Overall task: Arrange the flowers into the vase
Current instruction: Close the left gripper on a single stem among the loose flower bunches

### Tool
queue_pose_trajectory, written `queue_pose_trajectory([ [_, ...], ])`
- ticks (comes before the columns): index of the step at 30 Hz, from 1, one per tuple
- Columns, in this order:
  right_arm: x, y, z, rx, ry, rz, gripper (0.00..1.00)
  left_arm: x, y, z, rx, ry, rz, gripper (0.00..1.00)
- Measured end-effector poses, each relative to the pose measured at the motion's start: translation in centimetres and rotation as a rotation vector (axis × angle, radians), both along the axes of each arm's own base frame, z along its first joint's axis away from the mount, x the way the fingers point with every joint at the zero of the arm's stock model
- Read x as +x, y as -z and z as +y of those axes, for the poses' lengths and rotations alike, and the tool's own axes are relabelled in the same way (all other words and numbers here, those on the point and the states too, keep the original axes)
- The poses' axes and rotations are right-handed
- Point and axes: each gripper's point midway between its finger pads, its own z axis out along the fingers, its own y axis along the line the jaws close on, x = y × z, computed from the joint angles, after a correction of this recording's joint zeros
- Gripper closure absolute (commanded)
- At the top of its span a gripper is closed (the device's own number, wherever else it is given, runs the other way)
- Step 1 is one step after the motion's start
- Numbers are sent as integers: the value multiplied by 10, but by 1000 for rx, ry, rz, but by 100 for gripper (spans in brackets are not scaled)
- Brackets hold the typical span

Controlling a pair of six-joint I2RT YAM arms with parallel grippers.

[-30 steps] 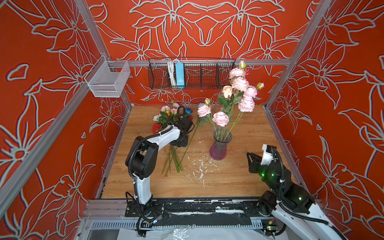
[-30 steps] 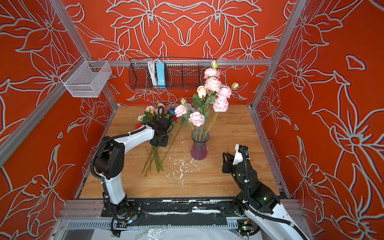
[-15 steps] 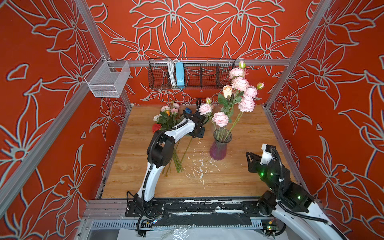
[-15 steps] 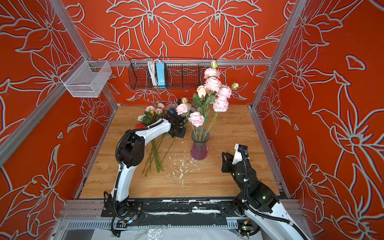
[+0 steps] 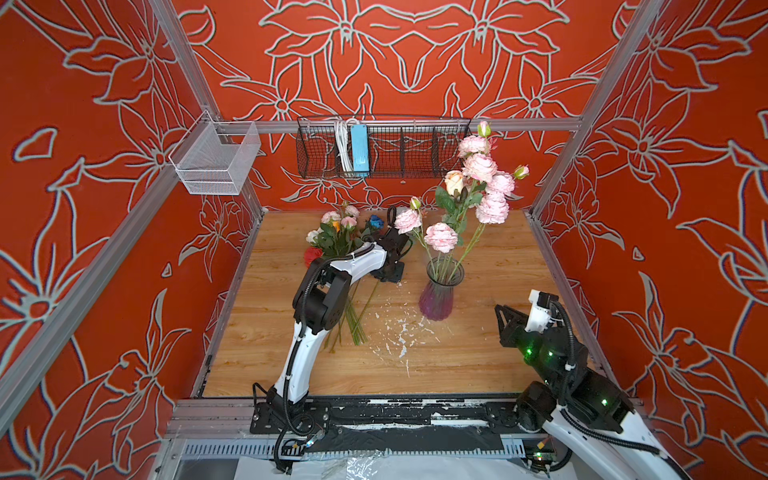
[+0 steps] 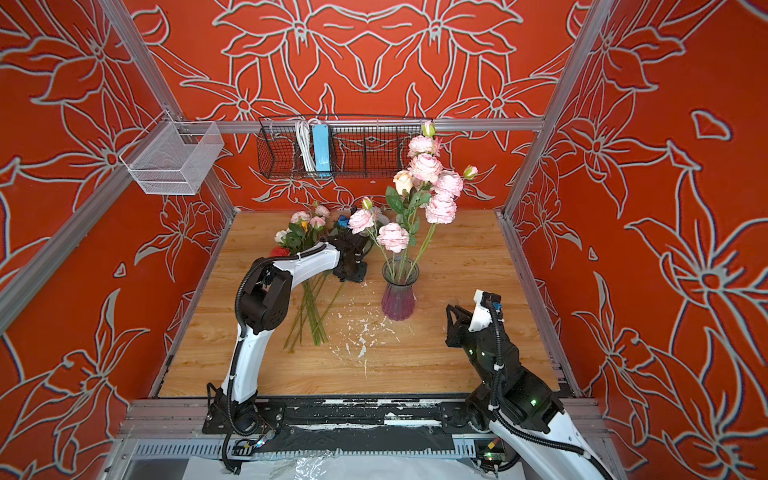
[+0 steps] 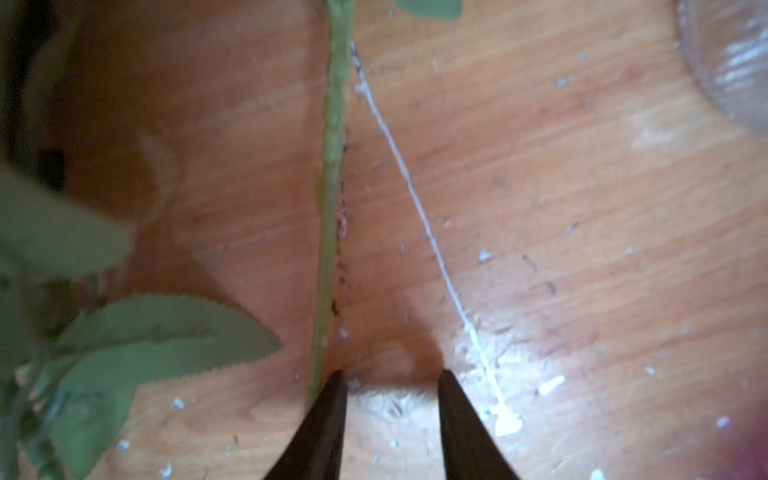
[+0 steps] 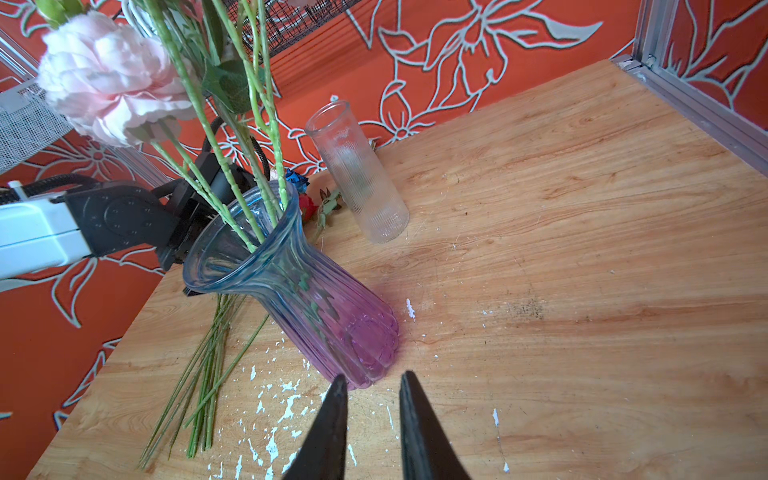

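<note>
A wooden table (image 5: 498,257) holds a glass vase (image 5: 438,295) near its middle. The vase is blue at the flared rim and purple at the base, and several tall pink flowers (image 5: 480,168) stand upright in it. To the left and farther back, a bunch of loose flowers (image 5: 334,232) lies flat on the wood, with blooms toward the far wall and green stems (image 5: 353,328) pointing near. The left arm (image 5: 357,262) reaches over this bunch. The left gripper (image 7: 390,378) is down close to the table, jaws partly open with only bare wood between them. One green stem (image 7: 332,166) lies just beside a fingertip, outside the gap. The right gripper (image 8: 371,380) hovers at the near right, facing the vase's base, jaws narrowly apart and holding nothing. A clear ribbed glass cylinder (image 8: 357,174) stands beyond the vase.
</note>
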Motion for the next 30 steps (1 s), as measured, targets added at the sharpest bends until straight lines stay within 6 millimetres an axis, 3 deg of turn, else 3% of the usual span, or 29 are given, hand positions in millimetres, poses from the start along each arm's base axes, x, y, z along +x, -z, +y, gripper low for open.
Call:
queue_pose_trajectory([
  [5, 0, 1, 0, 0, 0, 1, 75, -16, -9, 4, -19, 5, 15, 54],
  [8, 0, 3, 0, -4, 0, 6, 75, -20, -24, 8, -20, 6, -12, 50],
  [12, 2, 7, 2, -14, -1, 19, 73, -8, -39, 10, -4, 12, -63, 50],
  [15, 3, 9, 3, -19, -2, 26, 73, 3, -35, 9, 6, 20, -71, 51],
  [21, 3, 10, 2, -20, -2, 27, 73, 12, 1, 11, 29, 12, -22, 60],
  [23, 2, 10, 1, -22, -1, 26, 73, 14, 0, 10, 24, 6, -29, 63],
  [30, -3, 12, -3, -29, 2, 31, 73, -1, 1, 14, 7, -13, -19, 88],
])
